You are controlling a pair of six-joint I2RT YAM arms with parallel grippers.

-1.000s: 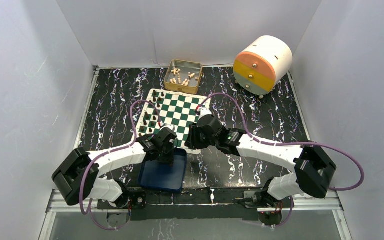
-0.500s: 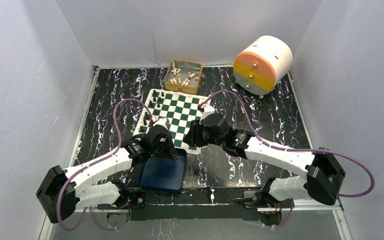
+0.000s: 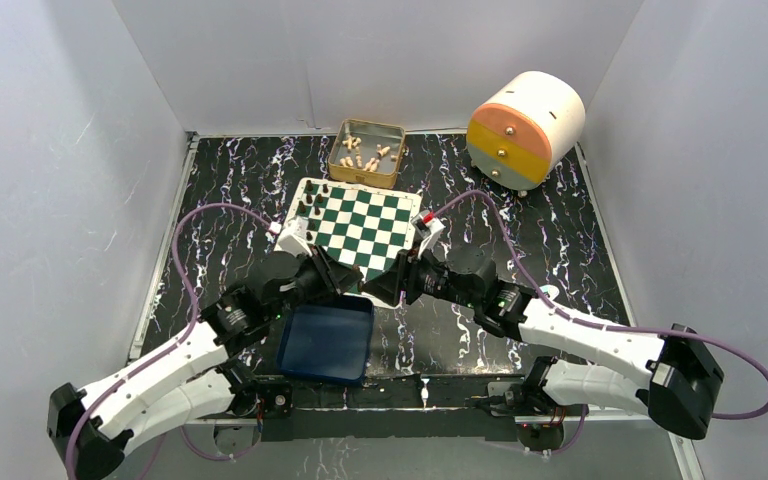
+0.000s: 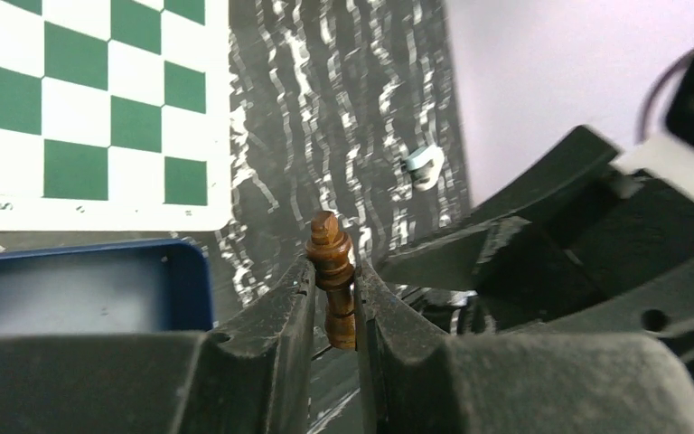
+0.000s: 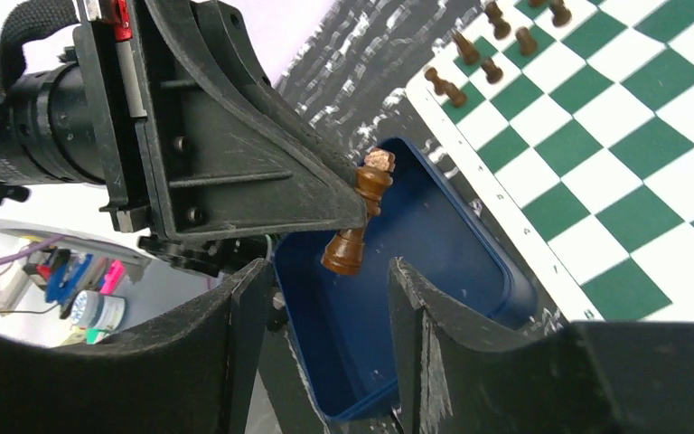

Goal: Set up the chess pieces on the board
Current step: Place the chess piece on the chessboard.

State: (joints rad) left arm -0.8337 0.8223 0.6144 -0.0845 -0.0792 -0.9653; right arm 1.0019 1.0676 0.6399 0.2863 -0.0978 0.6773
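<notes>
Left gripper point(image 4: 332, 276), lifted from tray point(image 4: 81, 289), pinches a chess piece point(image 4: 328, 246).

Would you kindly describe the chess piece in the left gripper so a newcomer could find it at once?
Start at the green-and-white board; the blue tray lies at its near edge. By the tray's far right corner the left gripper pinches one dark-brown chess piece. The other dark pieces stand on the board's left squares; this one is held off the board.
</notes>
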